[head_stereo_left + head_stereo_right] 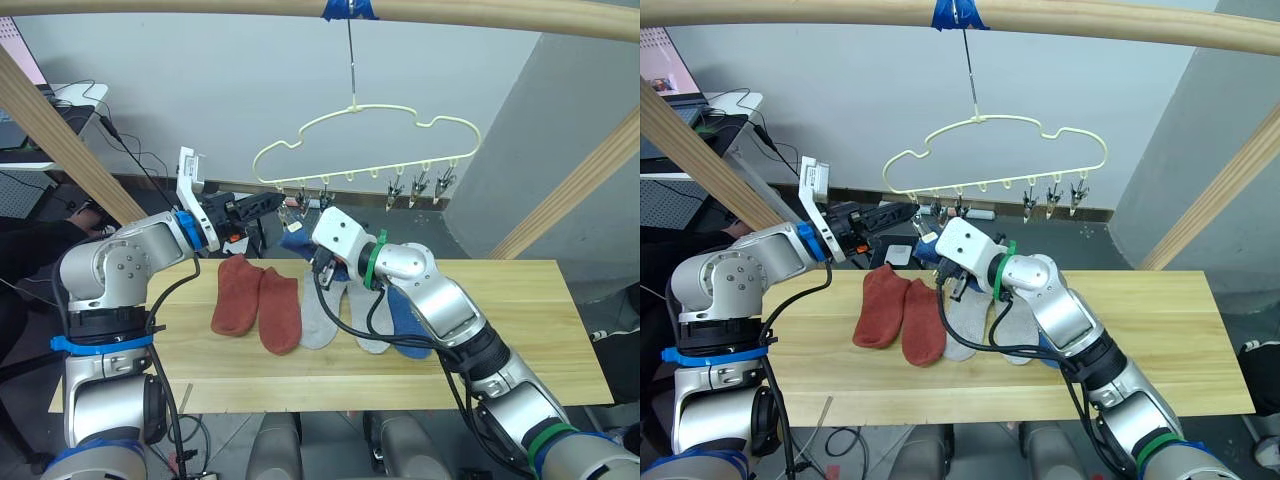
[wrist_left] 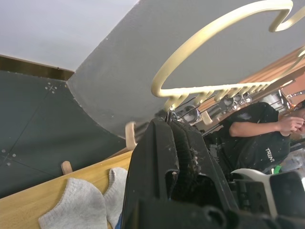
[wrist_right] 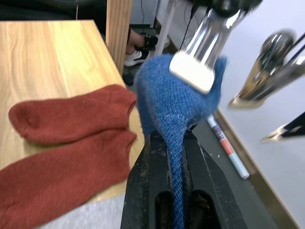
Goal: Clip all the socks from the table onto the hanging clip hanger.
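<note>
The pale-yellow clip hanger (image 1: 365, 140) hangs from the top pole, with silver clips (image 1: 418, 188) along its lower bar. My left gripper (image 1: 278, 203) reaches to the leftmost clip (image 1: 299, 197) and is shut on it. My right gripper (image 3: 174, 138) is shut on a royal blue sock (image 3: 167, 105) held up just below that clip, whose white pad (image 3: 192, 71) presses on the sock's top edge. On the table (image 1: 520, 330) lie two rust-red socks (image 1: 238, 295), two light grey socks (image 1: 322, 318) and another blue sock (image 1: 408, 322), partly under my right arm.
Thick wooden frame poles run across the top (image 1: 200, 6) and slant down at both sides (image 1: 60, 130) (image 1: 580, 190). A person in black (image 2: 257, 133) sits off each end of the table. Bare tabletop lies to the right of the socks.
</note>
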